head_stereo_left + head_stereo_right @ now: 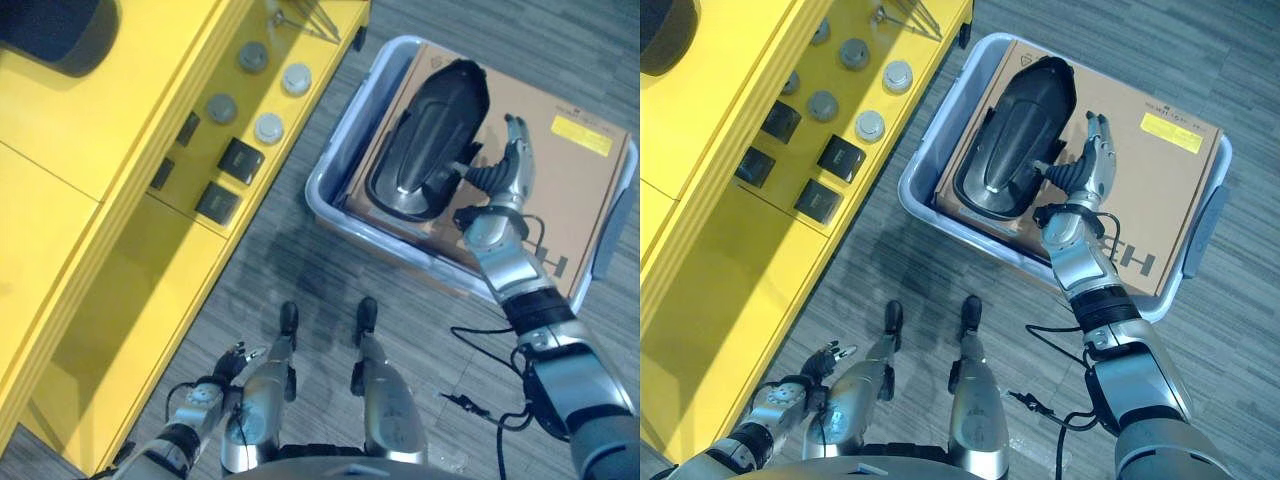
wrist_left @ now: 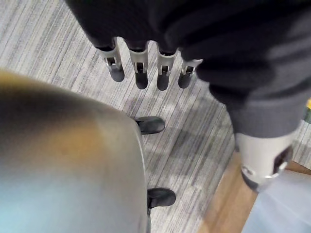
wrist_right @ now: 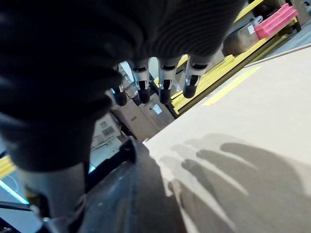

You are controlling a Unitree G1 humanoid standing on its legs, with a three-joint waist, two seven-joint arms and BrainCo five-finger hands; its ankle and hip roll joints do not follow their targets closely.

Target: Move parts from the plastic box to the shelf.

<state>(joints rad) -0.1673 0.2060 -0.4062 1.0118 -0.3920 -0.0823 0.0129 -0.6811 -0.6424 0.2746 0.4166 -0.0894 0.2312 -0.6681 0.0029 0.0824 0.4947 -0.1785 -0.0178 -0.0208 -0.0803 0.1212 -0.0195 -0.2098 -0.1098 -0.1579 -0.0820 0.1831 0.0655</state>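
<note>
Right hand (image 1: 1092, 165) above black part (image 1: 1012, 140), fingers straight.

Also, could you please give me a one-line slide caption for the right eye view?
Open right hand hovers beside the black part lying on cardboard in the plastic box, next to the yellow shelf.

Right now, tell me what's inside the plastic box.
The plastic box holds a flat cardboard carton with a black moulded part on top. The right hand hovers above. Anything beneath the carton is hidden.
</note>
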